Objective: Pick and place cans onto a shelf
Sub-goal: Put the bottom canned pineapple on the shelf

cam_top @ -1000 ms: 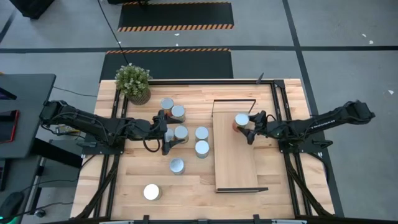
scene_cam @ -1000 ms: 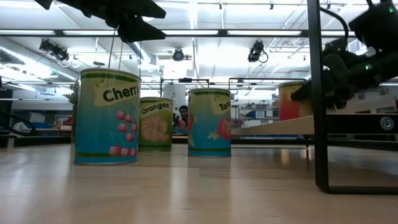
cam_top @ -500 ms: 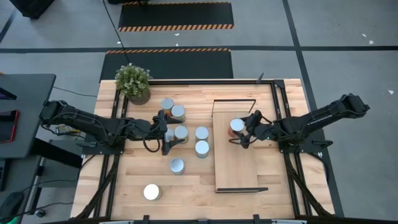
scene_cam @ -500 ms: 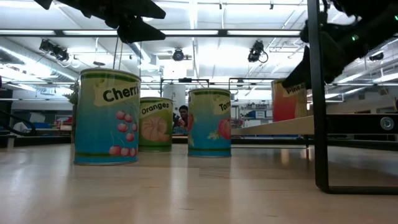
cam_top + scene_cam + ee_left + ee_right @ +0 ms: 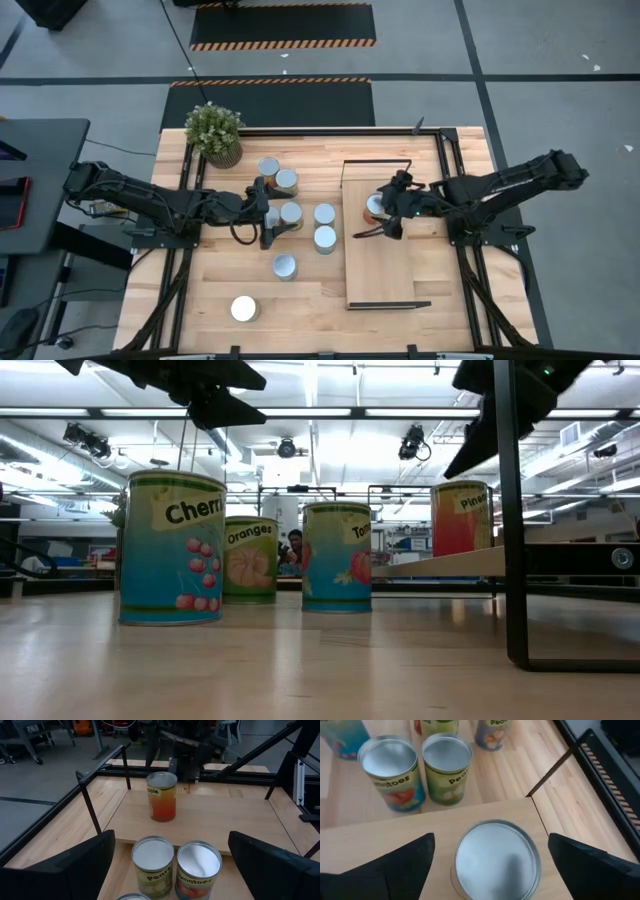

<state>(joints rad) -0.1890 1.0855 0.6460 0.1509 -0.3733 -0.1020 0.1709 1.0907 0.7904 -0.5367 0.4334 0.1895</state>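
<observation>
One can upright on the shelf, near its far end, long axis vertical, silver lid facing up, orange label side toward the left arm. Right gripper poised above that can, fingers spread wide either side of the lid without touching it, nothing held. Left gripper over the cluster of cans on the table, jaws likewise apart and empty, with a pears can and a tomatoes can standing just beyond its fingertips, side by side and nearly touching. Other cans scattered upright on the light plank tabletop: a cherries can, an oranges can, and a white-topped can well apart near the front edge. Potted plant at the far left corner. Grey floor with striped hazard mats beyond; workshop room with ceiling lights behind the table.
</observation>
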